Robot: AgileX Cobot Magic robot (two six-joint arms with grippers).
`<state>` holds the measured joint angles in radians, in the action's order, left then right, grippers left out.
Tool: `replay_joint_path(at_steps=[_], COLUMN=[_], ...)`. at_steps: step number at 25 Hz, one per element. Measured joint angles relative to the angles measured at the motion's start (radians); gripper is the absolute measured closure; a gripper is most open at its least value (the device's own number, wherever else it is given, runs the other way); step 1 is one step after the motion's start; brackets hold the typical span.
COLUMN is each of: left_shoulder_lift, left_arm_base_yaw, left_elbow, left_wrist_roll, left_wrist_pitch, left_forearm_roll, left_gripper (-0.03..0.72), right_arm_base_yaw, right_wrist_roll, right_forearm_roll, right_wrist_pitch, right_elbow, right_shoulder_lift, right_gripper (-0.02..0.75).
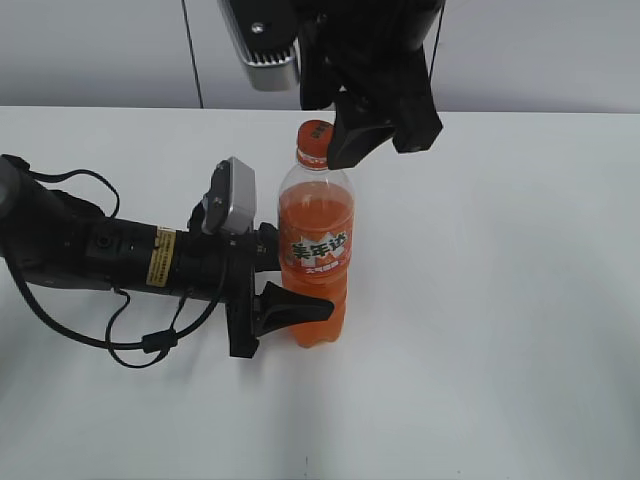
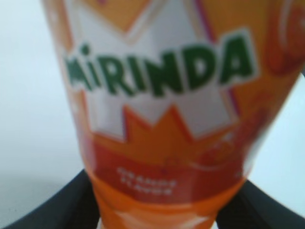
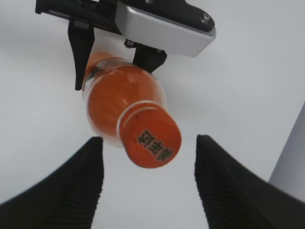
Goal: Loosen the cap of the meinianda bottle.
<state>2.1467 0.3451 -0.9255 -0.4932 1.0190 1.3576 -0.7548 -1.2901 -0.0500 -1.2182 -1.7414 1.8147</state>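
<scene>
Ribbed black fingers flank round orange cap on clear bottle.

Both arms are matte black. The left arm is a thick cylinder bearing a small yellow label with dark print, and thin black cables loop loosely beneath and beside it. A silver-grey camera housing with rounded corners sits near its wrist. The left pincer has flat black fingers tapering to points. The right pincer has blocky black fingers; in the right wrist view their inner faces are finely ribbed. Another silver housing with a dark screw sits above it.
</scene>
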Motion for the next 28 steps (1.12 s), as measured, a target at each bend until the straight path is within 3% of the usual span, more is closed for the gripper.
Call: replay_joint_path(at_steps=[6, 9, 12, 19, 22, 28], left_shoulder_lift=[0.000, 0.000, 0.000, 0.000, 0.000, 0.000], left_arm_base_yaw=[0.000, 0.000, 0.000, 0.000, 0.000, 0.000], left_elbow=[0.000, 0.000, 0.000, 0.000, 0.000, 0.000], left_wrist_roll=[0.000, 0.000, 0.000, 0.000, 0.000, 0.000], left_wrist_pitch=[0.000, -0.001, -0.001, -0.001, -0.001, -0.001], left_forearm_roll=[0.000, 0.000, 0.000, 0.000, 0.000, 0.000], left_gripper=[0.279, 0.279, 0.279, 0.279, 0.279, 0.279], right_arm_base_yaw=[0.000, 0.000, 0.000, 0.000, 0.000, 0.000], right_wrist_roll=[0.008, 0.105, 0.363, 1.302, 1.423, 1.461], right_forearm_roll=[-0.066, -0.106, -0.130, -0.063, -0.013, -0.010], right_wrist_pitch=[0.000, 0.000, 0.007, 0.066, 0.033, 0.003], right_elbow=[0.000, 0.000, 0.000, 0.000, 0.000, 0.000], right_shoulder_lift=[-0.022, -0.054, -0.076, -0.081, -0.081, -0.043], right_gripper=[0.276, 0.276, 0.276, 0.279, 0.278, 0.278])
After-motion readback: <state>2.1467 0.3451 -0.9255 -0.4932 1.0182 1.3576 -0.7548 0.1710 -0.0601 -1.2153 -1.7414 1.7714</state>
